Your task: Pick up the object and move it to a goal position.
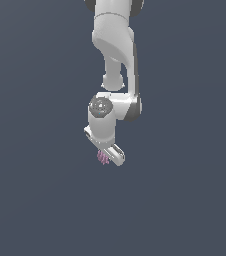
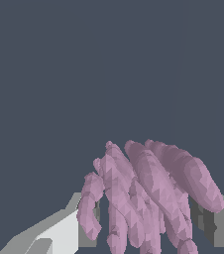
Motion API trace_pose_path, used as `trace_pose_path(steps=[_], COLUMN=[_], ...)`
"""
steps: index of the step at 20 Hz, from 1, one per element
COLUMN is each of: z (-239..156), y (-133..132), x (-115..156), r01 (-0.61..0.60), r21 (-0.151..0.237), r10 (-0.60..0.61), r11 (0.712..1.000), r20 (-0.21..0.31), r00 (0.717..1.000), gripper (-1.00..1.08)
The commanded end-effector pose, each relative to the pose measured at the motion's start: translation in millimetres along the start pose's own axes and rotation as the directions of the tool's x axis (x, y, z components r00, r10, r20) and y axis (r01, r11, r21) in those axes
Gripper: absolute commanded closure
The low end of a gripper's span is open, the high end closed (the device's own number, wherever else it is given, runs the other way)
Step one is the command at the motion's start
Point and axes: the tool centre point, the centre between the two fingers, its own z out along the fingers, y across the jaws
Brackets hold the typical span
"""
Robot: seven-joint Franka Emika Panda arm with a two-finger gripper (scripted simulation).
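We see the gripper (image 1: 106, 156) closed on the object (image 1: 103, 157), a ridged pink lump sitting between its fingers (image 2: 59, 233). No surface edge is discernible. Risk, in our judgement: the rounded ridges could slip from the pads during transport.

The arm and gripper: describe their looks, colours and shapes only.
The arm is glossy white with rounded, tube-like links and dark grey bands at the joints. A round grey cap sits on the wrist. The gripper is white and blocky; the wrist view shows grey fingers. No cables show.
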Motion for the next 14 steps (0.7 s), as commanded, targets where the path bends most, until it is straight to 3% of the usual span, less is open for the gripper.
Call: trace_pose_path(steps=[1, 14], z=[-3.2, -15.8], y=[-1.1, -7.4], x=[18.7, 97.6], r01=[0.001, 0.001], r21=[0.0, 0.0], r10=[-0.001, -0.001], r11=[1.0, 1.0], r20=[0.0, 0.0], r00=[1.0, 1.0], gripper=[1.08, 1.08])
